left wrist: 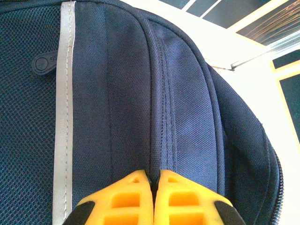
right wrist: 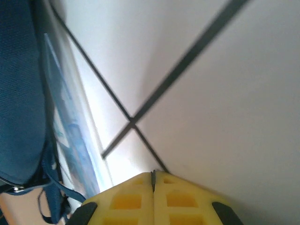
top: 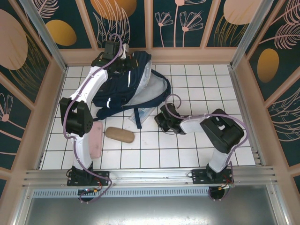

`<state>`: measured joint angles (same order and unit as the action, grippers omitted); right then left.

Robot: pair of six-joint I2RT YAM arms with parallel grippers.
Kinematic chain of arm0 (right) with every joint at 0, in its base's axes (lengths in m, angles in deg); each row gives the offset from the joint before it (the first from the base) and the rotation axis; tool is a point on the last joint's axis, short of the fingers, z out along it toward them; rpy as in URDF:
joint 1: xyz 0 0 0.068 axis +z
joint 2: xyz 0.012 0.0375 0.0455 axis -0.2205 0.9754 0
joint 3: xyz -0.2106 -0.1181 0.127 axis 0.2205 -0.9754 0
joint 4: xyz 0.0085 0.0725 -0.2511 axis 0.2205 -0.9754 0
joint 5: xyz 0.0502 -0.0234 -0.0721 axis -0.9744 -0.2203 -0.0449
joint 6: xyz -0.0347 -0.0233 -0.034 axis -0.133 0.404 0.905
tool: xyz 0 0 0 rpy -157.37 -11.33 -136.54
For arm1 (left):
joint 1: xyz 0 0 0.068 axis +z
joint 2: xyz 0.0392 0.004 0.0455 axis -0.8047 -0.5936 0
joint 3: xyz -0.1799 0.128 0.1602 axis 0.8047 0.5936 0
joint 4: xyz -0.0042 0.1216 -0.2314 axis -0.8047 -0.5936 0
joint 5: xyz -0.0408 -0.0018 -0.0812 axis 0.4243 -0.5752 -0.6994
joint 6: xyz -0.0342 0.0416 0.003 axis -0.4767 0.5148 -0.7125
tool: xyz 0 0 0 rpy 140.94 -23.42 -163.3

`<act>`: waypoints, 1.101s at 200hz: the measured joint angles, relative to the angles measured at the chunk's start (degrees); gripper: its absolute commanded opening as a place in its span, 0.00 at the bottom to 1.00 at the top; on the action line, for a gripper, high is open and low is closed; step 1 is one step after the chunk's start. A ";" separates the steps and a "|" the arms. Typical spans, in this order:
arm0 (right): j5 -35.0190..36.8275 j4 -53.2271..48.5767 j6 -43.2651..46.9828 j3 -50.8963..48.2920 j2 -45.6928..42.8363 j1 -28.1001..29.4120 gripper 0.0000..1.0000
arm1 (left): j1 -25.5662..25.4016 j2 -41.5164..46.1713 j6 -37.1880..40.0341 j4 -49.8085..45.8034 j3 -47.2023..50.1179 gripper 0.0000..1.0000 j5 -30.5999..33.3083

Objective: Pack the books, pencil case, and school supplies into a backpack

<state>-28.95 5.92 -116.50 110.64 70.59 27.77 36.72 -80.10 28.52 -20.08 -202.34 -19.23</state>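
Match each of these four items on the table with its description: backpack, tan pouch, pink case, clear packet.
Items:
1 backpack
2 tan pouch
3 pink case
4 clear packet

Descriptions:
A flat, with blue-white print, right beside the backpack's edge
B navy with white stripes, biggest item
C rounded, furthest left
D oblong, lying alone on the near side of the backpack

Pairs: 1-B, 2-D, 3-C, 4-A

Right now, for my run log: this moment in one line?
left gripper: shut on backpack | right gripper: shut, empty | pouch, case: on table
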 measured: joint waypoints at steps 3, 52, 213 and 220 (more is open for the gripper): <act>0.00 -0.59 0.26 -0.22 -0.44 -0.09 0.00 | 0.00 0.00 -0.02 0.00 0.00 0.00 0.00; -2.62 -3.41 9.07 -1.03 -3.50 -0.76 0.00 | 0.00 0.04 0.63 0.09 0.31 0.06 -0.02; -9.18 -2.21 17.99 17.90 11.54 3.48 0.07 | 0.15 20.13 5.38 3.50 33.79 0.29 7.17; -9.70 -2.34 18.10 19.50 13.16 4.04 0.07 | 0.15 19.98 5.38 3.41 33.70 0.29 7.41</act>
<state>-38.66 3.59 -98.40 130.13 83.74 31.82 36.88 -60.13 33.90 -16.67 -168.63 -11.82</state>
